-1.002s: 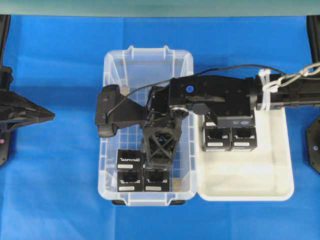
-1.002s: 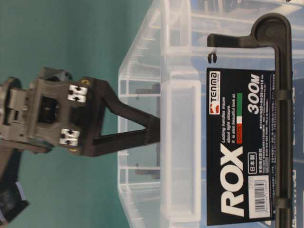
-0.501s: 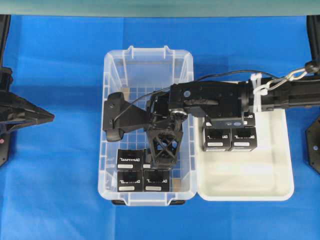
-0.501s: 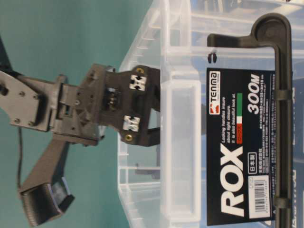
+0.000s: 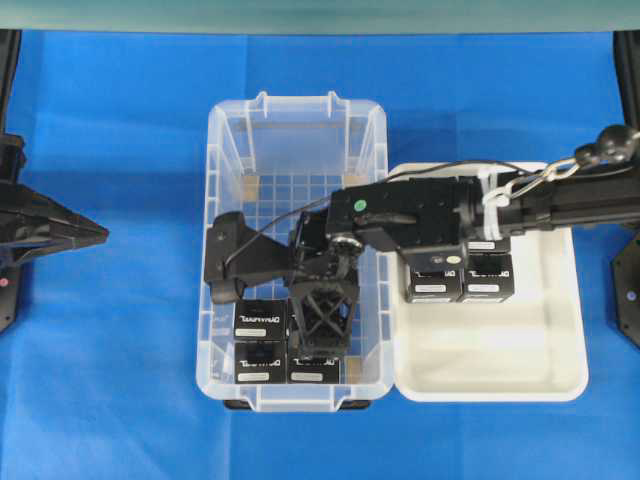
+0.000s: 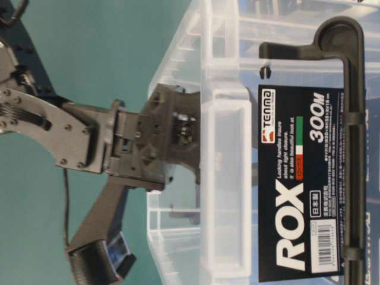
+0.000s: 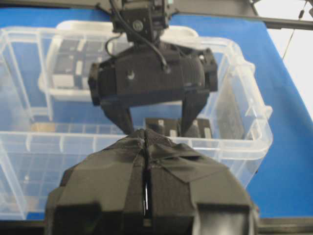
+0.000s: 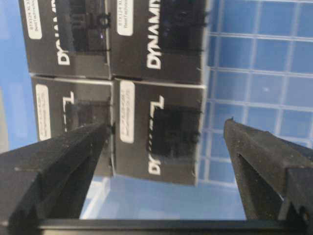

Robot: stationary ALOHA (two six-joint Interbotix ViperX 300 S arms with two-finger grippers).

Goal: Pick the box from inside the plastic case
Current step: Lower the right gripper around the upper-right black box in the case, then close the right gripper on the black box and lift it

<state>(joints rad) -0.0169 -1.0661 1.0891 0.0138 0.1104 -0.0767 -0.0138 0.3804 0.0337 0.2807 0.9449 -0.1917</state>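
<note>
The clear plastic case stands mid-table and holds several black boxes at its front end. My right gripper reaches in from the right and points down into the case, open. In the right wrist view its fingers straddle one box without touching it; three more boxes lie beside it. The table-level view shows the right gripper's fingers down below the case rim. My left gripper is shut and empty at the left edge, outside the case.
A shallow white tray sits against the case's right side and holds black boxes under the right arm. A black ROX label card hangs on the case front. Blue cloth covers the table.
My right gripper has moved toward the front of the case and dropped down into it, over the group of boxes, jaws open. The left arm has not moved.
</note>
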